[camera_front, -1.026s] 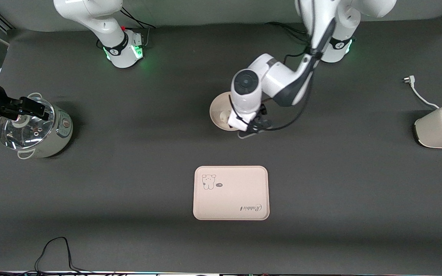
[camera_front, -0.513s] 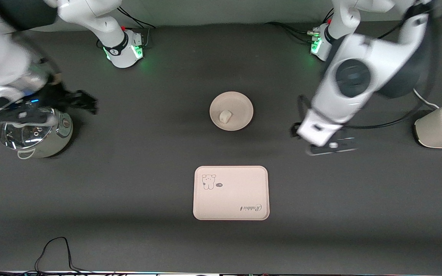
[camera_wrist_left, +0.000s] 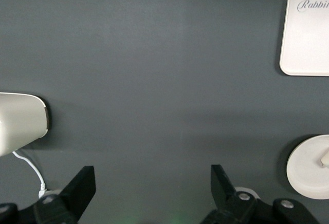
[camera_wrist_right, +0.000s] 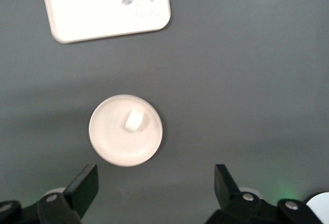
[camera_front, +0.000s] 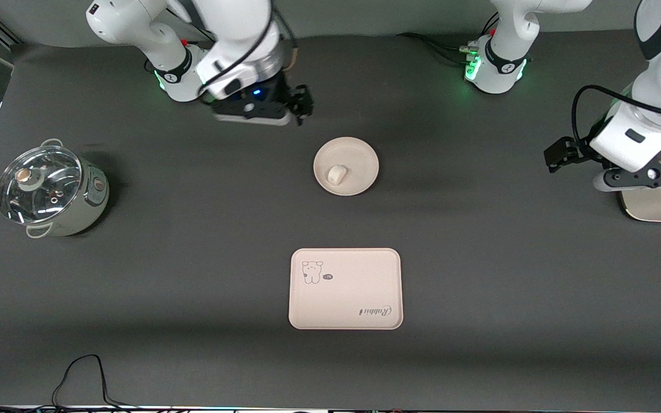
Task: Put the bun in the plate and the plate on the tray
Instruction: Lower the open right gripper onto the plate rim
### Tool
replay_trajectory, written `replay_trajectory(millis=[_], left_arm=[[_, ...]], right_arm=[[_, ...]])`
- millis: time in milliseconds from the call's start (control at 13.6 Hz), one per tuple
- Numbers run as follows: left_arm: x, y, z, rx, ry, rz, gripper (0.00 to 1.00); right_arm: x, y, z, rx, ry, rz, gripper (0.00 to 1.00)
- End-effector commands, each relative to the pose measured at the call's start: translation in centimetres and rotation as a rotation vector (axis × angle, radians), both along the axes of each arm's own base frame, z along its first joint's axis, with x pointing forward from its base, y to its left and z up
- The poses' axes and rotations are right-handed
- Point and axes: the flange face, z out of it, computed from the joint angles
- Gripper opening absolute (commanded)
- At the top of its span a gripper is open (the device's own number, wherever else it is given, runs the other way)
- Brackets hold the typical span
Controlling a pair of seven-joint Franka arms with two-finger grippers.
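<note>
Dark grey matting covers the whole surface [camera_front: 193, 275], with both robot bases standing along its top edge in the front view. Near the middle sits the plate [camera_front: 359, 155], round and cream-white, and the bun [camera_front: 337, 174] lies in it, a little off centre toward the right arm's end. Nearer to the front camera than the plate, and well apart from it, lies the tray [camera_front: 346, 304], flat on the surface, carrying nothing; its cartoon animal and "Rabbit" script face up.

Up in the air, the right claw [camera_front: 303, 105] hangs over bare surface between the right arm's base and the plate. Its wrist view shows its fingers [camera_wrist_right: 85, 185] spread wide apart and holding nothing, with the plate [camera_wrist_right: 110, 144], the bun [camera_wrist_right: 134, 119] and a corner of the tray [camera_wrist_right: 103, 8] below.

Over at the left arm's end, the left claw [camera_front: 560, 155] hangs beside a cream toaster [camera_front: 660, 209]. Its fingers [camera_wrist_left: 82, 188] are likewise wide apart and empty.

At the right arm's end stands a small cooking pot [camera_front: 49, 192] with a glass lid.
</note>
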Motion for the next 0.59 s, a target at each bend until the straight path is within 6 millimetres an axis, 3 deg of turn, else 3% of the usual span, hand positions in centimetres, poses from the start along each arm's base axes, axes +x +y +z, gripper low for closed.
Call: replay_trajectory(millis=[0,147,513], left_arm=[[-1.1,0.2,-1.0,-0.005,0.020,-0.015,1.00],[-1.0,-0.4,-1.5,-0.004,0.022,-0.025,1.00],[-1.2,-0.4,-1.6,-0.004,0.025,-0.025,1.00]], right_arm=[[-0.6,0.5,0.8,0.065,0.054,0.002,1.00],[-0.5,0.3,-2.3,0.069,0.066,0.058,1.00],[-1.3,-1.3,-17.0,0.093,-0.008,0.103,1.00]])
